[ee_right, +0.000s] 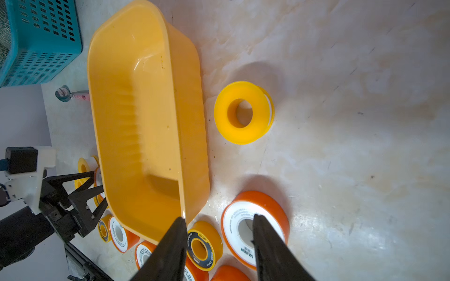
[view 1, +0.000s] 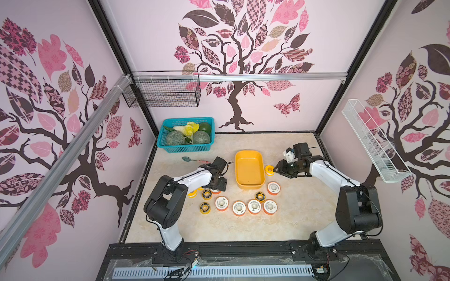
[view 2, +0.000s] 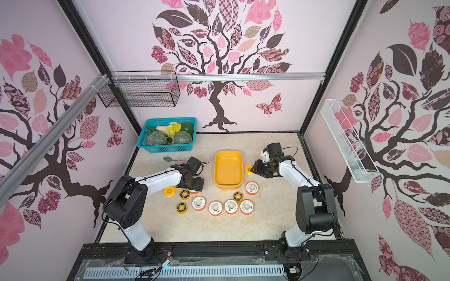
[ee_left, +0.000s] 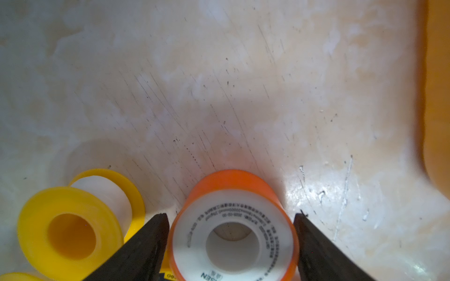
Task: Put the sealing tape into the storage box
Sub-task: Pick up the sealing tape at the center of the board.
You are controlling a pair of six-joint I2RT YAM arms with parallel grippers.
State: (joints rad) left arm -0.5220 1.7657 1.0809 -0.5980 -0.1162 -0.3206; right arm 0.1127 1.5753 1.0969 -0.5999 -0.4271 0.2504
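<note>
Now: box (view 1: 249,170) sits mid-table, empty. Left gripper (ee_left: 230,215) is low at the box's 8 o'clock, jaws wide and straddling an orange spool (ee_left: 233,185) that lies flat on the table, white face up. Each jaw stands just beside its rim; I cannot tell whether they touch it. A yellow spool (ee_left: 68,233) lies just outside one jaw. Right gripper (ee_right: 219,217) hangs at the box's 3 o'clock, jaws about half apart, nothing between them. Lone yellow spool (view 1: 269,169) lies flat between the box wall and the right gripper. It is at the gripper's 9 o'clock in both top views, and clear of the tips in the right wrist view. The other spools lie on the table from the box's 5 to 8 o'clock. One orange-rimmed spool (view 1: 273,188) is just off the box's near right corner. Four more sit in a row (view 1: 254,206) nearer the front, with black-faced spools (view 1: 260,196) among them.
</note>
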